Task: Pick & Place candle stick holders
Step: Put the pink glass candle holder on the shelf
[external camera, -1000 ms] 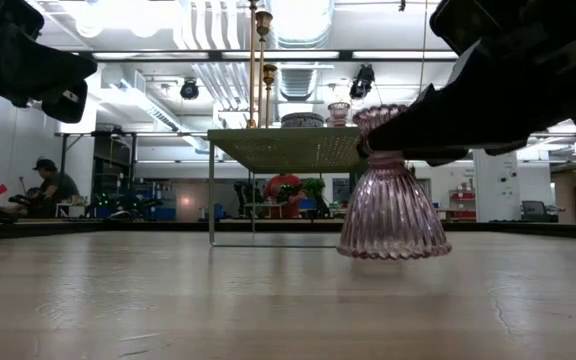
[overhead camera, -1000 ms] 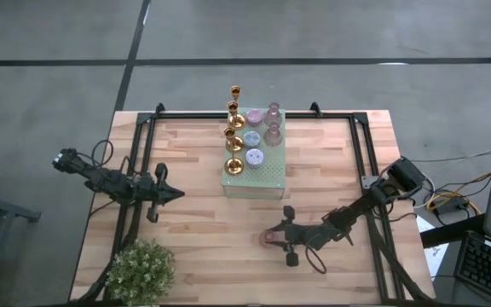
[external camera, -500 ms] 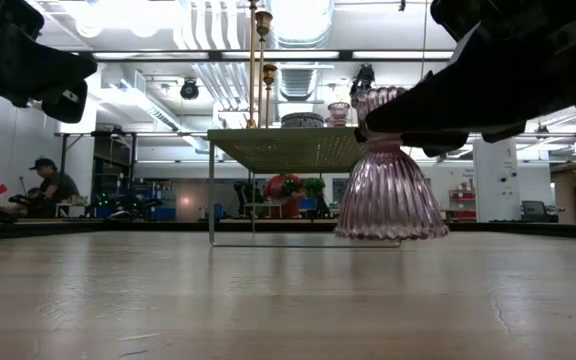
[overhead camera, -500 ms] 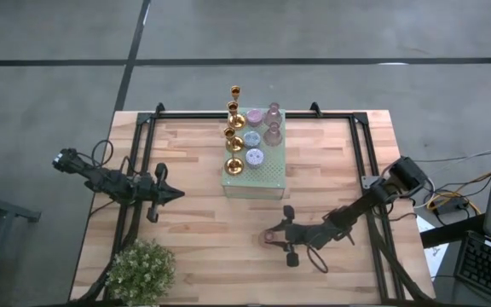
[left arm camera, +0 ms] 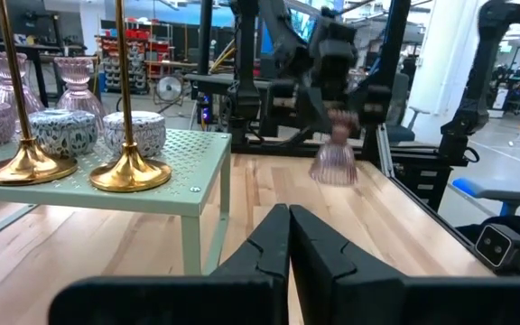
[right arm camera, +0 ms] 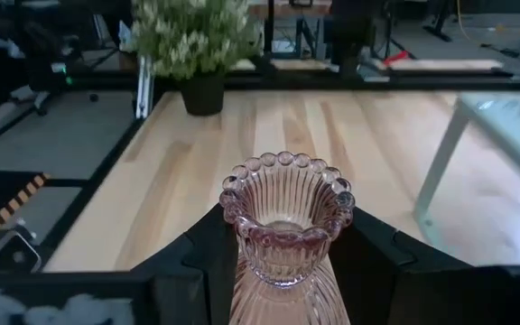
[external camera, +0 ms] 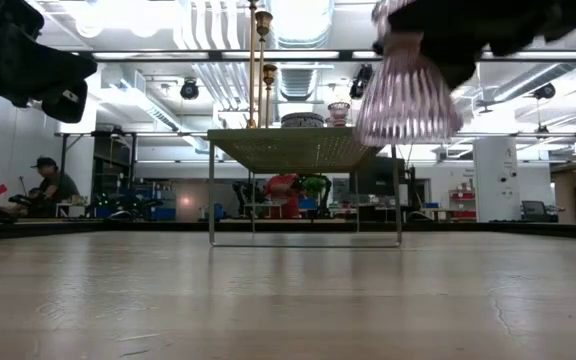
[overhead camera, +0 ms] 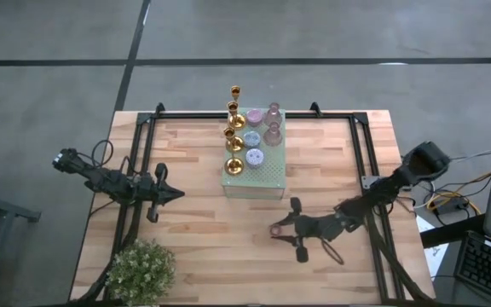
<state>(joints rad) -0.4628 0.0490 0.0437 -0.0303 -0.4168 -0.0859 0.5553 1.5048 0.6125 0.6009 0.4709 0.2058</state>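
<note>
One pink holder (right arm camera: 287, 236) pinched at neck by right end effector (overhead camera: 286, 230), lifted clear of tabletop (overhead camera: 203, 222), well short of pad (overhead camera: 267, 177) carrying other holders (overhead camera: 252, 136); looks like ribbed glass: rigid, slick, fragile, so narrow neck under beaded rim suits grip; left end effector (overhead camera: 169, 194) closed, empty, waiting at left

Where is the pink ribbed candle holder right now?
The pink ribbed holder is held off the table in the right pincer, in front of the green perforated stand, on the table's right half in the high view.
</note>
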